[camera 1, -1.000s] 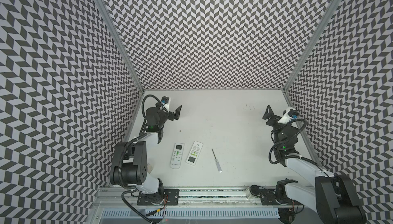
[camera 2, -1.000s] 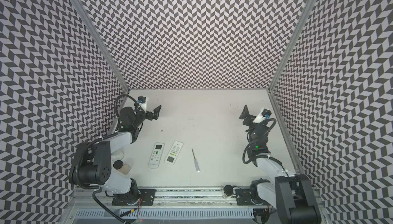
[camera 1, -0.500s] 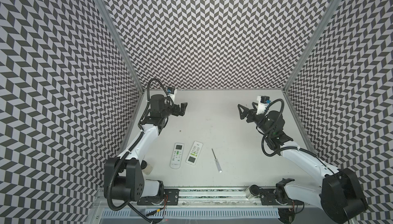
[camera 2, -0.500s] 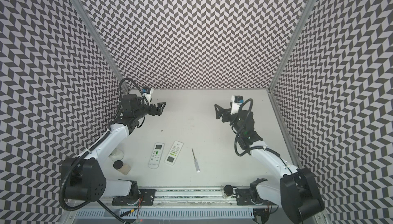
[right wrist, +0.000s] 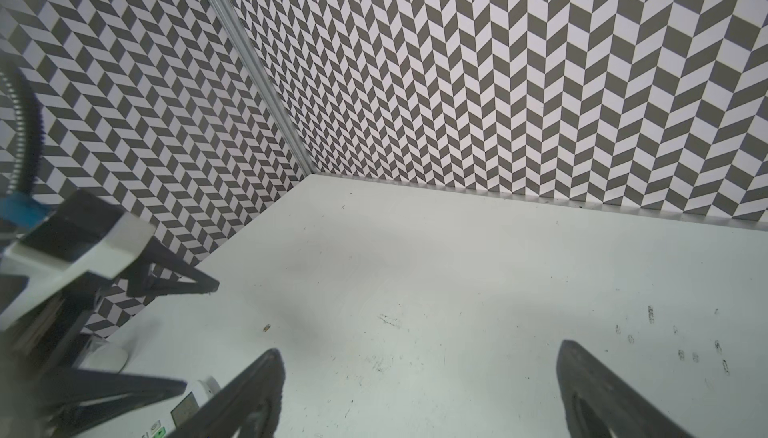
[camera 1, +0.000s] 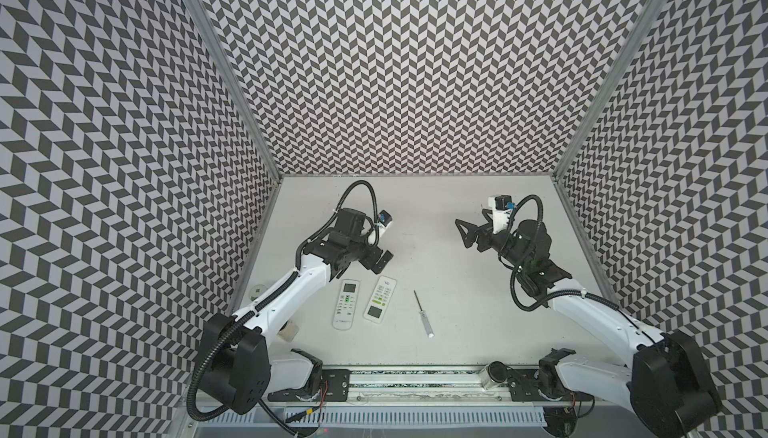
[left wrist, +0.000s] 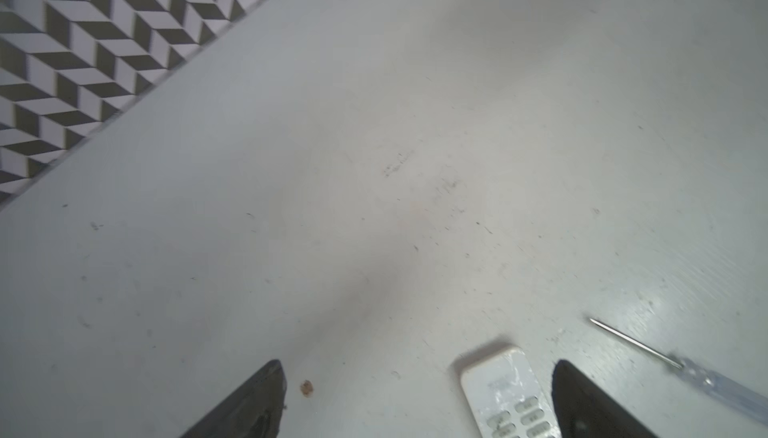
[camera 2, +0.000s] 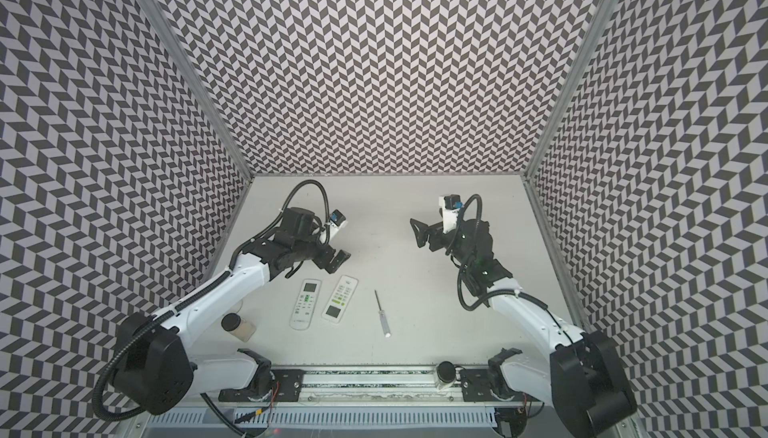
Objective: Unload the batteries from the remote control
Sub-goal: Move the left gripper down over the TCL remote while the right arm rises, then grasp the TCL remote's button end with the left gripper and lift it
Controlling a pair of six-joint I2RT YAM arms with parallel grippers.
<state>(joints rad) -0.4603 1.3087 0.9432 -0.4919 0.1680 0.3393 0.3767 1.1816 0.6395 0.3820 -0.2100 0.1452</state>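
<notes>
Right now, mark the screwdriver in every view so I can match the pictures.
In a top view: screwdriver lies right of the nearer remote.
In a top view: same spot, right of that remote.
Left wrist: screwdriver just past that remote's end.
Right wrist: not in it.
Shared landmark: the nearer remote.

— What kind of place is this?
— A robotics lab cell, not a home. Chevron-patterned panels (camera 1: 395, 62) close three sides and fill the upper part of both top views.
— What else shows it?
— The left arm (camera 1: 291, 296) and the right arm (camera 1: 594, 311) stand on an aluminium rail (camera 1: 415, 392) at the lower edge, before a plain white table (camera 1: 436, 215).
</notes>
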